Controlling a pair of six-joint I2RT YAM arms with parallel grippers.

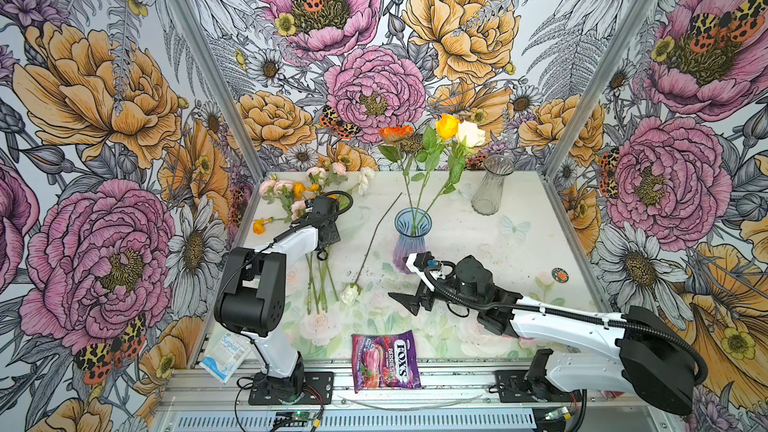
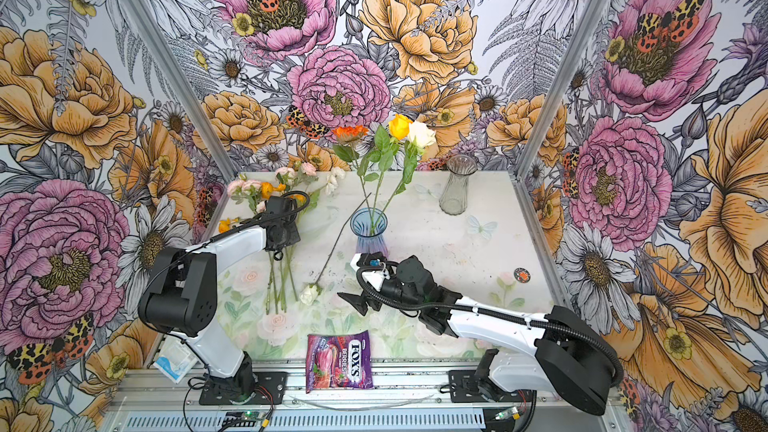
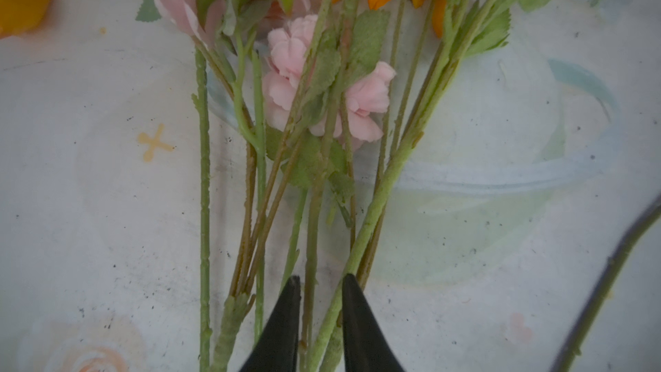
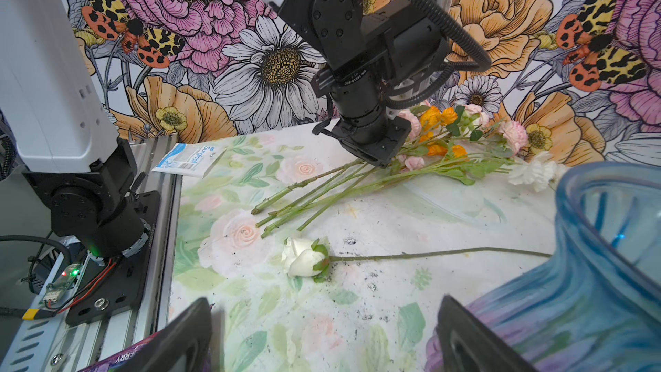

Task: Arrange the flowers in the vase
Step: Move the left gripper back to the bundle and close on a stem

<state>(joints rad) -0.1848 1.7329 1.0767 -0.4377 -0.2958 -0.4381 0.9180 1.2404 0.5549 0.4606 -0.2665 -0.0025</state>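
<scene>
A bunch of flowers (image 1: 303,197) with pink, orange and white heads lies at the table's rear left, stems (image 3: 311,245) pointing toward the front. My left gripper (image 3: 321,279) points down on those stems, its jaws narrowed round two of them. One white rose (image 4: 302,257) lies alone mid-table, and its long stem runs to the blue vase (image 1: 412,238). That vase holds three upright flowers (image 1: 447,125): orange, yellow and white. My right gripper (image 4: 323,302) is wide open and empty well above the table, with one finger (image 4: 465,334) beside the vase.
A clear glass vase (image 1: 491,187) stands at the rear right. A purple candy bag (image 1: 384,361) lies at the front edge, a white packet (image 1: 224,353) at the front left corner, and a small round disc (image 1: 560,273) at the right. Printed walls enclose three sides.
</scene>
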